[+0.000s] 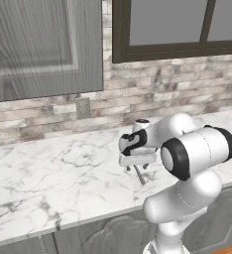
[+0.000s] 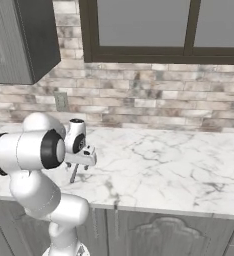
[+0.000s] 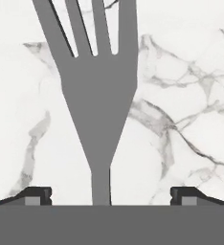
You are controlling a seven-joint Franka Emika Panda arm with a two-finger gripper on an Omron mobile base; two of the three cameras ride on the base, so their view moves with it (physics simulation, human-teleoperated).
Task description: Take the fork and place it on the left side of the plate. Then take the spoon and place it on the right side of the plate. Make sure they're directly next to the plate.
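While no writing shows, end effector (image 3: 109, 196) spread wide, fork (image 3: 97, 95) between fingertips (image 3: 37, 195), marble counter (image 1: 48, 173) beneath.

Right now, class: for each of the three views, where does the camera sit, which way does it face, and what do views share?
Left base view: behind-left, facing counter and brick wall; arm lower right, gripper over fork.
Right base view: behind-right, same counter; arm lower left.
Hand view: on the hand, looking down at the fork between open fingertips.
All three share fork and counter.

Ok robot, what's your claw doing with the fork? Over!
Claw open, low over the marble counter. Fork flat on the counter between the fingertips, not gripped yet. Nothing in the way.
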